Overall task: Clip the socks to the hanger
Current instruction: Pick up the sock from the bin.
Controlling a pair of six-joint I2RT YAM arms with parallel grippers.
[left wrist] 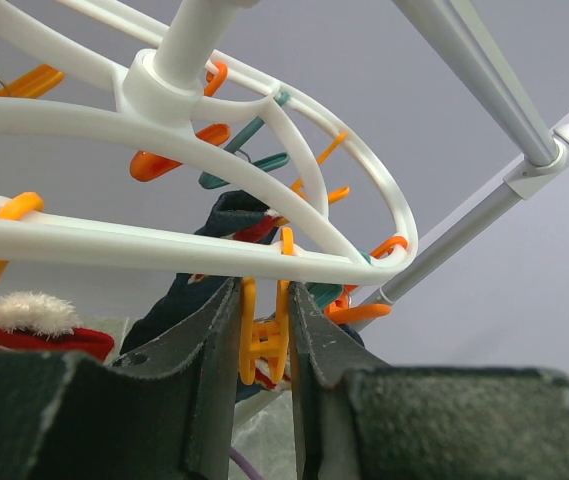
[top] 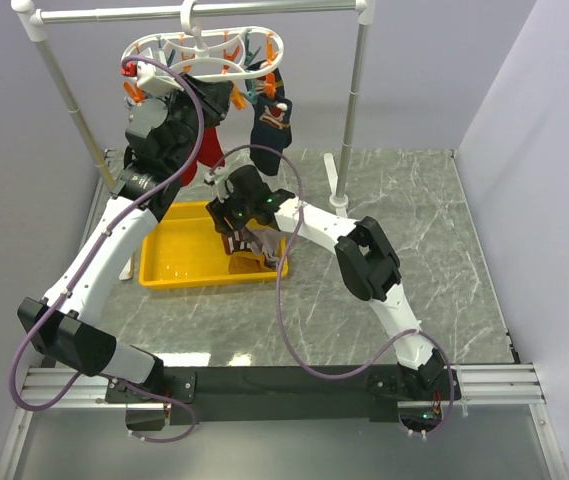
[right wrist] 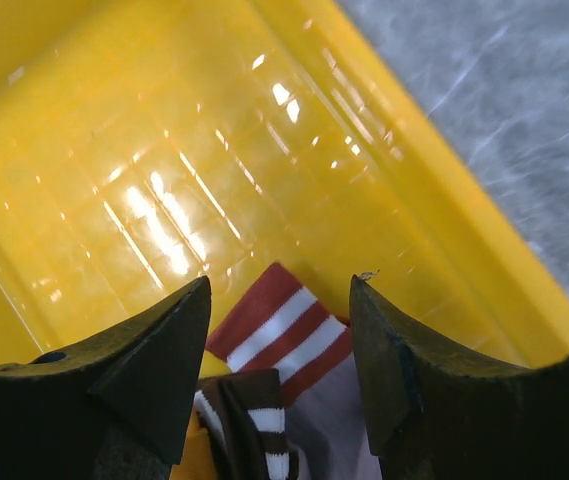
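Left gripper: the left gripper (left wrist: 261,292) is held up under the hanger (left wrist: 114,240). It is clamped on an orange clothespin (left wrist: 264,345), with one finger pressed on each side of the pin.
Right gripper: the right gripper (right wrist: 279,292) is held low over the yellow tray (right wrist: 114,180). Its fingers are spread wide apart and nothing is held between them.
Hanger: it is hung by its hook from the white rail (top: 264,8) at the back of the tabletop (top: 444,250). Orange and teal pins are seen hanging from its white ring.
Socks on the hanger: a dark sock (top: 271,122) is hung from the right side of the ring. A red sock (left wrist: 34,340) with a fluffy white bit is seen just below the left gripper.
Socks in the tray: a red cuff (right wrist: 282,328) with white stripes is laid on the tray floor, right below the spread fingers. A brown sock (right wrist: 254,415) with white stripes is laid just beside it, on the near side. A pale bit of cloth is seen next to them, but it cannot be told what it is.
Tray: it is set on the tabletop, in front of the rail and left of the middle.
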